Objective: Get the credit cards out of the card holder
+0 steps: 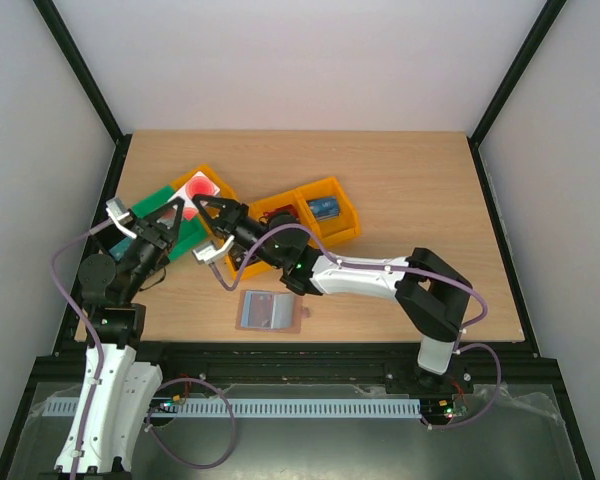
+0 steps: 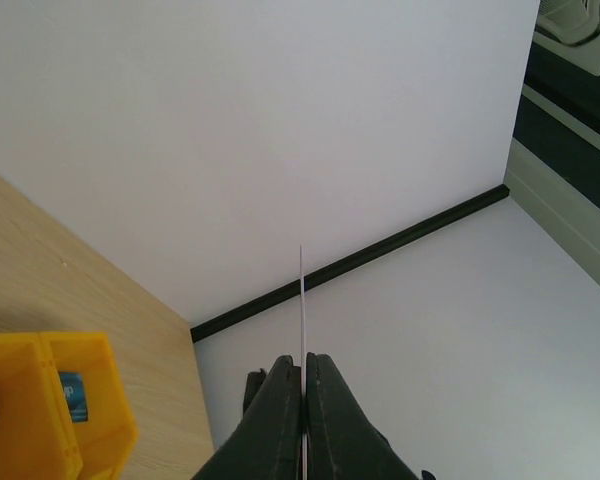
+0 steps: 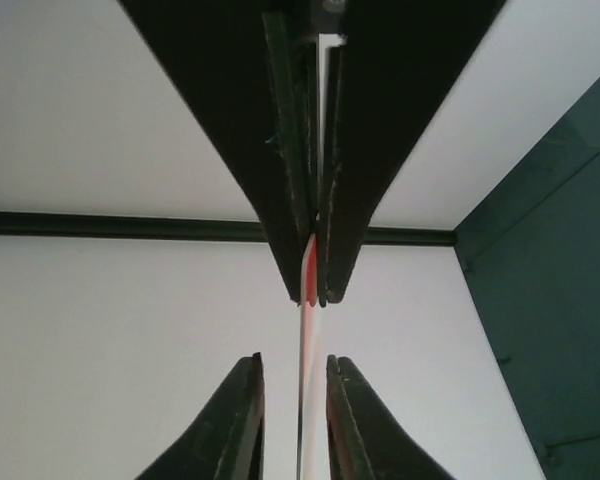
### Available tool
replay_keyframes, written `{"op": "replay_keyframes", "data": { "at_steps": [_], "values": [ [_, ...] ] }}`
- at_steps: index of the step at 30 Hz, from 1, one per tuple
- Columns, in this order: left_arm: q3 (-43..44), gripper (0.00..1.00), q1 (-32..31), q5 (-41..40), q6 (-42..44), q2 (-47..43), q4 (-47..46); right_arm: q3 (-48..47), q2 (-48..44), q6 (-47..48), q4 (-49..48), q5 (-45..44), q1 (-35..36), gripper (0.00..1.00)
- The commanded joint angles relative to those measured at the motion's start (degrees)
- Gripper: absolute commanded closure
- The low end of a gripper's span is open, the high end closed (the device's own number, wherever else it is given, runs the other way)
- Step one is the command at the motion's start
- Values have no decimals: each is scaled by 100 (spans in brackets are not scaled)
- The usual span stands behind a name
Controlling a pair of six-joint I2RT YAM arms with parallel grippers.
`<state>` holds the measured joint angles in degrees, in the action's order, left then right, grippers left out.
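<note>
The left gripper (image 1: 180, 213) is closed flat on a card (image 1: 195, 189), a white one with a red mark, and holds it up over the left side of the table (image 1: 410, 190). In the left wrist view its two fingers (image 2: 280, 400) are pressed together and the card shows only as a thin pale line rising from between the tips.

The right gripper (image 1: 202, 207) reaches across from the right and meets the same card from the other side. In the right wrist view its fingers (image 3: 242, 420) stand a narrow way apart. The card's edge runs down the gap between them, with a sliver of space on each side, so this gripper is around the card but has not clamped it. The closed tips of the left gripper hang just above in that view, pinching the red-and-white edge.

The card holder (image 1: 270, 310) lies opened out on the table near the front edge, its blue lining facing up. It is just in front of the right arm's forearm and well apart from both grippers, touched by neither.

Orange bins (image 1: 342, 232) sit behind the arms toward the middle of the table, one with a blue item (image 1: 325, 208) in it. Another orange bin lies beneath the held card.
</note>
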<state>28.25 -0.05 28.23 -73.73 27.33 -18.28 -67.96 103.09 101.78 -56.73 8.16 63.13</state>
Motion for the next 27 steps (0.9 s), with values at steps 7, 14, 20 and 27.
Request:
{"op": "replay_keyframes", "data": {
  "at_steps": [7,14,20,27],
  "values": [
    [-69,98,32,12,38,-109,104,-174,76,112,-492,-214,41,99],
    [-454,1,247,-672,-60,-463,1231,-792,-649,-2091,3144,-1501,-175,98],
    [-934,0,699,-983,-256,-689,1923,-1027,-1041,-3624,6123,-942,-998,98],
    [-1428,0,940,-1134,-136,-807,2313,-978,-607,-3969,6820,-461,-1935,98]
  ]
}}
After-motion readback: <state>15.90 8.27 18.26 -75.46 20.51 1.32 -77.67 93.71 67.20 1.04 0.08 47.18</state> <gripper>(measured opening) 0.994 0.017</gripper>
